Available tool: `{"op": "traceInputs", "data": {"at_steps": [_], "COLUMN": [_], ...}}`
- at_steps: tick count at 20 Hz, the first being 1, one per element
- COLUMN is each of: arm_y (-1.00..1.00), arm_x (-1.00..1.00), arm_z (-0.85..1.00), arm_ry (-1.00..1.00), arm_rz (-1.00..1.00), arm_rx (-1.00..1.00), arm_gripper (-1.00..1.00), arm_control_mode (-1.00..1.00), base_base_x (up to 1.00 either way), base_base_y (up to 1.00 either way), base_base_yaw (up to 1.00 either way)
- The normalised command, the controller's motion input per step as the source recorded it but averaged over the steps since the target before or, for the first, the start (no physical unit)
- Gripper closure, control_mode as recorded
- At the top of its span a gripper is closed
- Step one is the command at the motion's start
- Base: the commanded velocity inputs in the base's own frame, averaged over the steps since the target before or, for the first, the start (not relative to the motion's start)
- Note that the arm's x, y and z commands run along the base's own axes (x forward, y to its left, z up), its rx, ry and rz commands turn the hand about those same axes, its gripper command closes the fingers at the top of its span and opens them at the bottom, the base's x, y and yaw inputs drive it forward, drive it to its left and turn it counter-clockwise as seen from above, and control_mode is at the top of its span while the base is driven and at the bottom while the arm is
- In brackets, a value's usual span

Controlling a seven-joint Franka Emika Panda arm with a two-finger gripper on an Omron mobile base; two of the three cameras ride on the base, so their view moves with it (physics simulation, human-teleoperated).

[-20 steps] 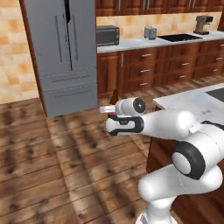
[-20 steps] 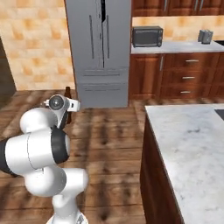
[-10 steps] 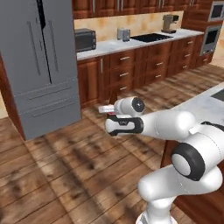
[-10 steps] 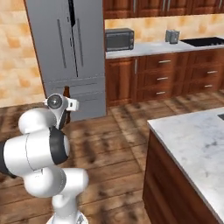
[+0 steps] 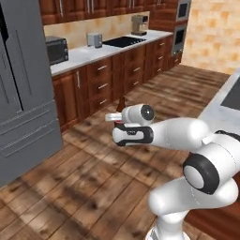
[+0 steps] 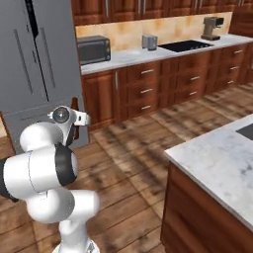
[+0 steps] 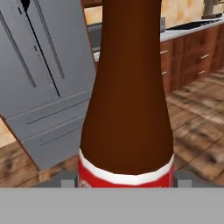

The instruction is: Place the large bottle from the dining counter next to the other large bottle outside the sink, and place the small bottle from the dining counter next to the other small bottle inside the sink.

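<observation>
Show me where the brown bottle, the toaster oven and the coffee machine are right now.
brown bottle [image 7: 127, 109]: hand view, on its brown shoulder above the red label.
toaster oven [image 6: 93, 49]: right base view, on its dark front door.
coffee machine [image 5: 138, 25]: left base view, on its body, at the counter's far end.

No readable text anywhere, not even on the brown bottle's [image 7: 126, 109] red label [image 7: 124, 180].

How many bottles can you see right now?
1. The brown bottle with the red label fills the hand view, upright in the gripper, carried over the wooden floor. Any other bottles may be beyond these camera views.
</observation>
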Motion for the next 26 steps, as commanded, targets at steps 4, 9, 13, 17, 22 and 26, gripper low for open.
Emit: {"op": "traceInputs", "data": {"at_steps": [4,9,13,17,22,26], "arm_y": [0.00,0.00,0.00,0.00,0.00,0.00], "arm_x": [0.00,0.00,0.00,0.00,0.00,0.00], "arm_z": [0.00,0.00,0.00,0.00,0.00,0.00], "arm_ry": [0.00,0.00,0.00,0.00,0.00,0.00], "arm_rz": [0.00,0.00,0.00,0.00,0.00,0.00], "arm_rx": [0.00,0.00,0.00,0.00,0.00,0.00], "arm_gripper": [1.00,1.00,1.00,1.00,1.00,1.00], "arm_control_mode": [1.00,1.00,1.00,1.00,1.00,1.00], "base_base_x": [0.52,0.62,0.71,0.83,0.78,0.74], "base_base_y": [0.72,0.73,0.73,0.64,0.62,0.65], "base_base_yaw": [-0.51,-0.54,-0.55,-0.51,-0.50,-0.50]}}
